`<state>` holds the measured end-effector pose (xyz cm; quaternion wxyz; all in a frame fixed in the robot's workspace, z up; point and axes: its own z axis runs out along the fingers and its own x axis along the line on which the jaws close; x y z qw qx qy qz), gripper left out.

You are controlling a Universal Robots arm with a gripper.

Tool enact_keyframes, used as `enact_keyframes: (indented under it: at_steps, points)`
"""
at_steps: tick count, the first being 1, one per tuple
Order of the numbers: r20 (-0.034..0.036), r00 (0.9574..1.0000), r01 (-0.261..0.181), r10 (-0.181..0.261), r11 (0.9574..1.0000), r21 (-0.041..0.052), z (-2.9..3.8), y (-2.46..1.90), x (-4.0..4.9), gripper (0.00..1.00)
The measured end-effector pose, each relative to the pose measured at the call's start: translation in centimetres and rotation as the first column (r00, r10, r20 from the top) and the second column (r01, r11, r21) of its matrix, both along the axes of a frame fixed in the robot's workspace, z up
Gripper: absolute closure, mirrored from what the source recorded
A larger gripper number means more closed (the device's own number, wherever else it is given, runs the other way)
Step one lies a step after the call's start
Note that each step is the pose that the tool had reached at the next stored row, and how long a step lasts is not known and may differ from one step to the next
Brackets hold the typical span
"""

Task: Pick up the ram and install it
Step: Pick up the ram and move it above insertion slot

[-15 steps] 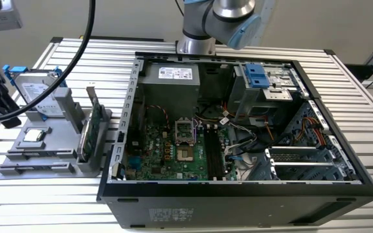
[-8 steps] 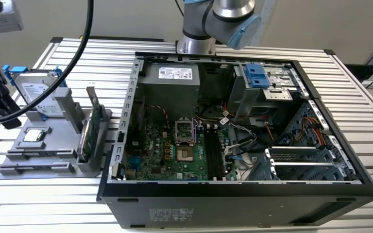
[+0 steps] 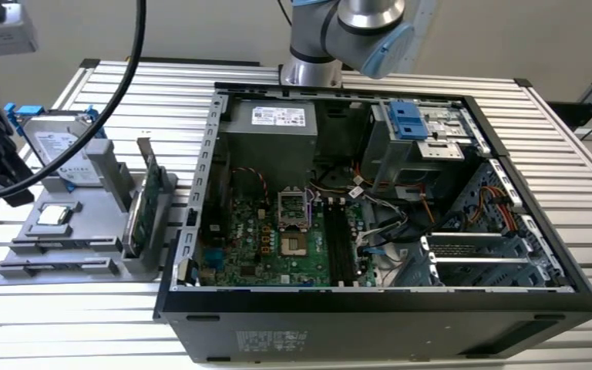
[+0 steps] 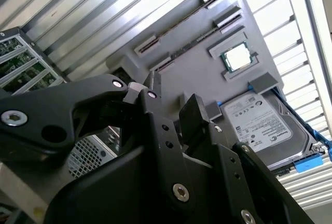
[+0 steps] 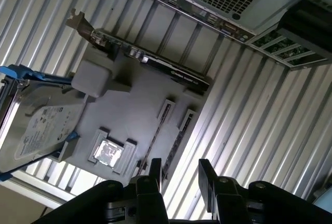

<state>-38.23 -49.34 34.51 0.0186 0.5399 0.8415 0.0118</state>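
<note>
I'm seeing my arm (image 3: 322,35) showing silver-grey round joints with a light blue cap (image 3: 391,48), a thick black cable (image 3: 121,85) trailing beside it. In both wrist views my gripper (image 5: 180,171) (image 4: 173,95) is showing matte black jointed plates (image 4: 62,115) studded with small silver screws (image 4: 180,192).

Count: computer case (image 3: 378,324), one; grey tray (image 3: 90,231), one. On it: hard drive (image 3: 59,146), one; processor chip (image 3: 55,216), one; green card (image 3: 152,202), one; ram sticks (image 5: 156,136), none.
</note>
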Motion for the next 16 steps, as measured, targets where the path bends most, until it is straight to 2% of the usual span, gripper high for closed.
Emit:
enact_keyframes:
  at_steps: [11,16]
  points:
    - [0.0001,0.9996,0.027,-0.027,0.9996,-0.0010,-0.27,0.01,0.00,0.00]
    - [0.0000,0.9979,0.065,-0.065,0.9979,-0.0011,-0.42,0.01,-0.01,0.00]
